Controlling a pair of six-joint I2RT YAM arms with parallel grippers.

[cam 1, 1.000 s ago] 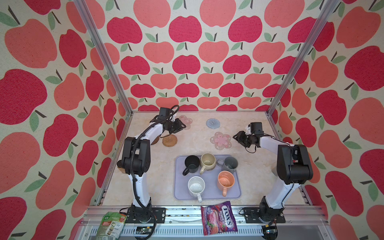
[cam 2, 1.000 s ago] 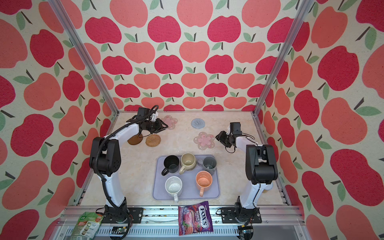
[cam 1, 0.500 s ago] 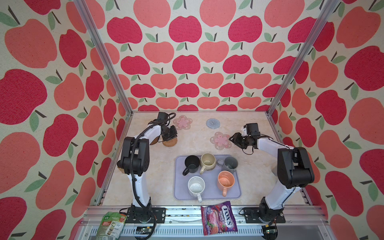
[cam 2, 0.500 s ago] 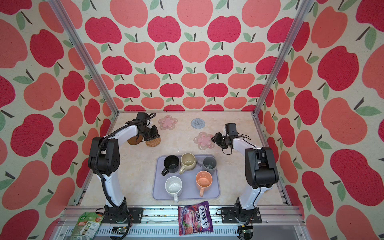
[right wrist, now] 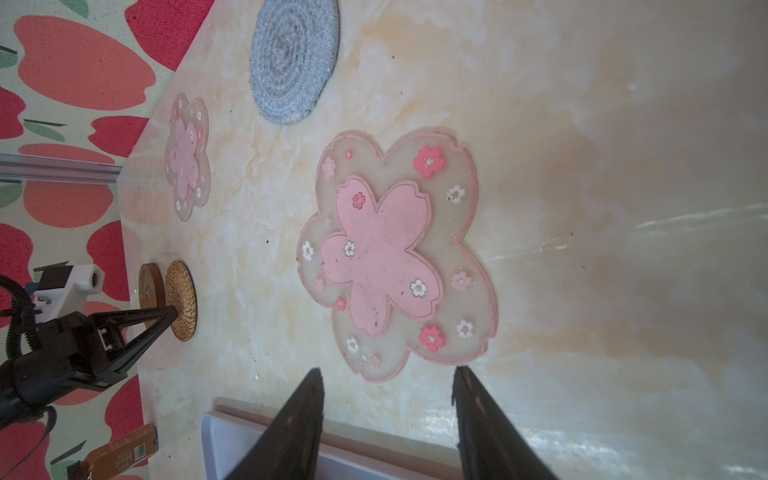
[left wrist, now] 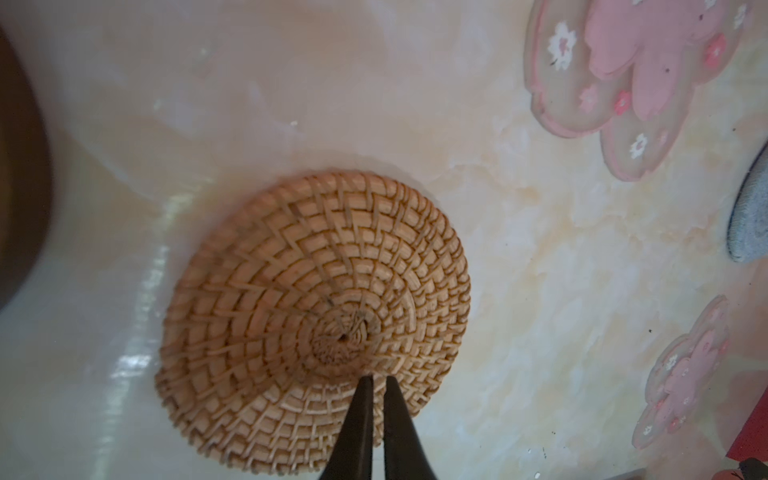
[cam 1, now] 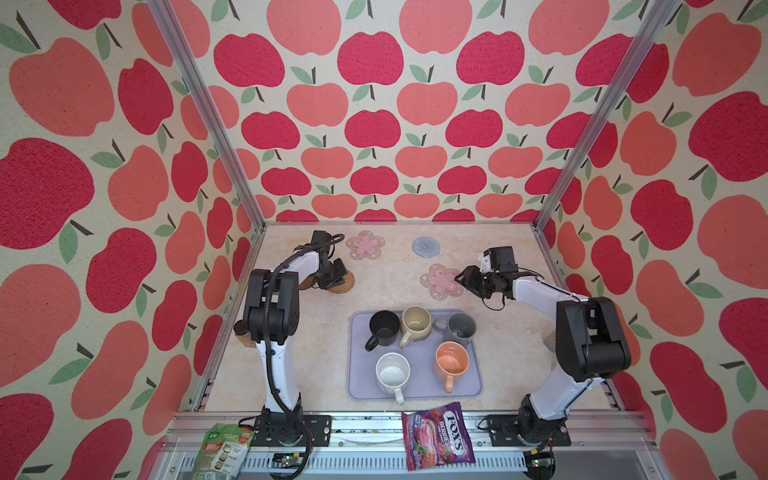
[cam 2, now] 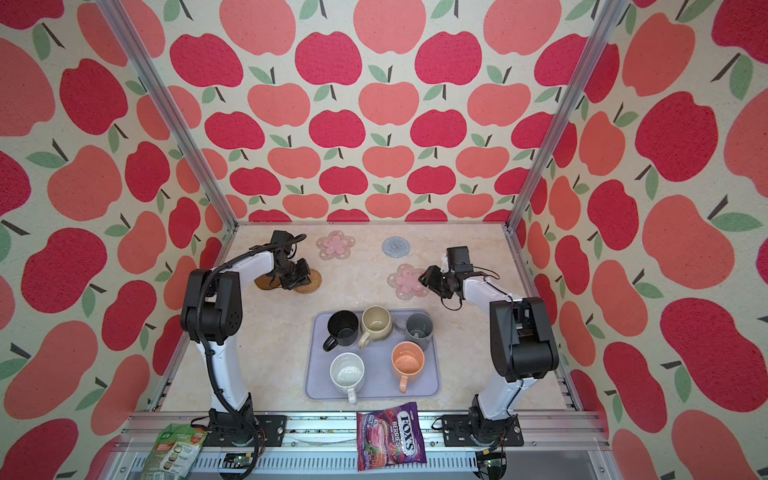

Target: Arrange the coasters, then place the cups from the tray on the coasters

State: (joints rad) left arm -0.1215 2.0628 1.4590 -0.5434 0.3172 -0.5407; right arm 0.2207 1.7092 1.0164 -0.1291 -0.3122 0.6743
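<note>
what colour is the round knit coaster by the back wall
Grey-blue, knitted in a spiral. The round knit coaster shows best in the right wrist view.

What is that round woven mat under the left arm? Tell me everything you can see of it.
The woven mat is a round tan disc, seemingly rattan, coiled in rings around a small knot at its middle. It lies on the pale marble-look table, left of the middle. The left tool, shut, appears to rest its tips on it near the knot. A dark brown disc lies beside it, apart.
</note>
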